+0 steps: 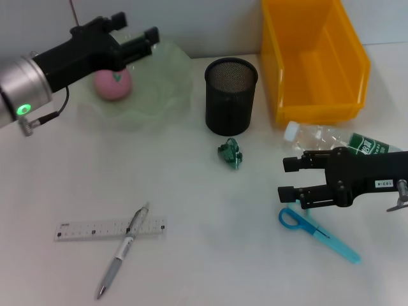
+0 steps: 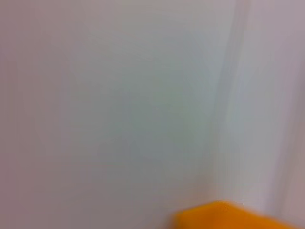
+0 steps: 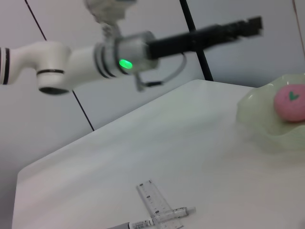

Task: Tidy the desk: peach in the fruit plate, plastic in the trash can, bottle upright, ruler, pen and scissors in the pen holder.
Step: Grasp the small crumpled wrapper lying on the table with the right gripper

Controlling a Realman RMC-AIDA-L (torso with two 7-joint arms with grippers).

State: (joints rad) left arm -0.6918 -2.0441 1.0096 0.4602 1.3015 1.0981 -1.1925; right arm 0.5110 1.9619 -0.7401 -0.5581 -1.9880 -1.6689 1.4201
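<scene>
- Left arm (image 1: 25, 86): the wrist segment was a brushed silver cylinder carrying a round, lit green indicator lamp; a thin black cable looped from it to a small silver connector.
- Left gripper (image 1: 137, 30): matte black, angular housing ending in two slim black fingers with blocky tips.
- Left arm, seen from the right wrist camera (image 3: 71, 59): glossy white rounded links with thin black rings at the joints, then the silver collar with the green lamp.
- Right gripper (image 1: 288, 178): matte black body bearing a small white label with dark print, with two parallel black fingers; a silver fitting projected at its rear.
</scene>
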